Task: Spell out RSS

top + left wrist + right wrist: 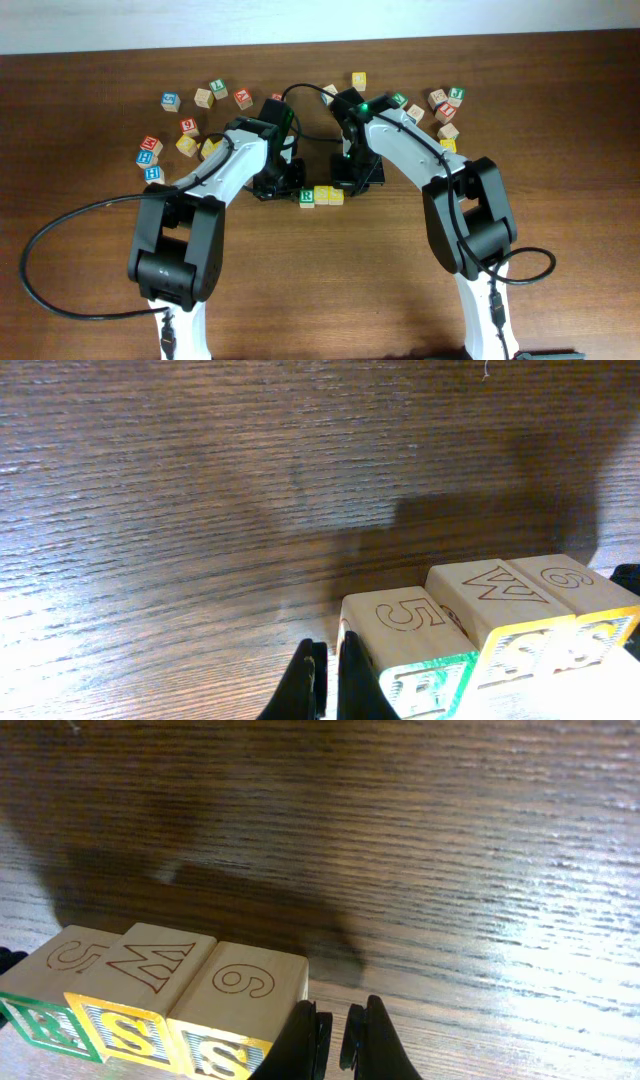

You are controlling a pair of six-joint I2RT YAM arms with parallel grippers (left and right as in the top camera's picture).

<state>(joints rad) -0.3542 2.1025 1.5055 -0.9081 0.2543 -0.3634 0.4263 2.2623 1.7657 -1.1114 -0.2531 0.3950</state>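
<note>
Three cubes stand in a touching row in the overhead view: the green R cube (307,196), a yellow S cube (322,196) and a second yellow S cube (336,195). In the left wrist view the R cube (415,635) lies against my left gripper (327,678), which is shut and empty at the row's left end. In the right wrist view my right gripper (335,1032) is shut and empty, its left finger against the end S cube (250,985), with the middle S cube (150,970) and the R cube (45,1015) beyond. From above, the left gripper (292,191) and the right gripper (349,187) flank the row.
Loose letter cubes lie at the far left (150,152), the back left (205,97) and the back right (446,103). A yellow cube (359,79) sits at the back centre. A black cable (60,232) loops at the left.
</note>
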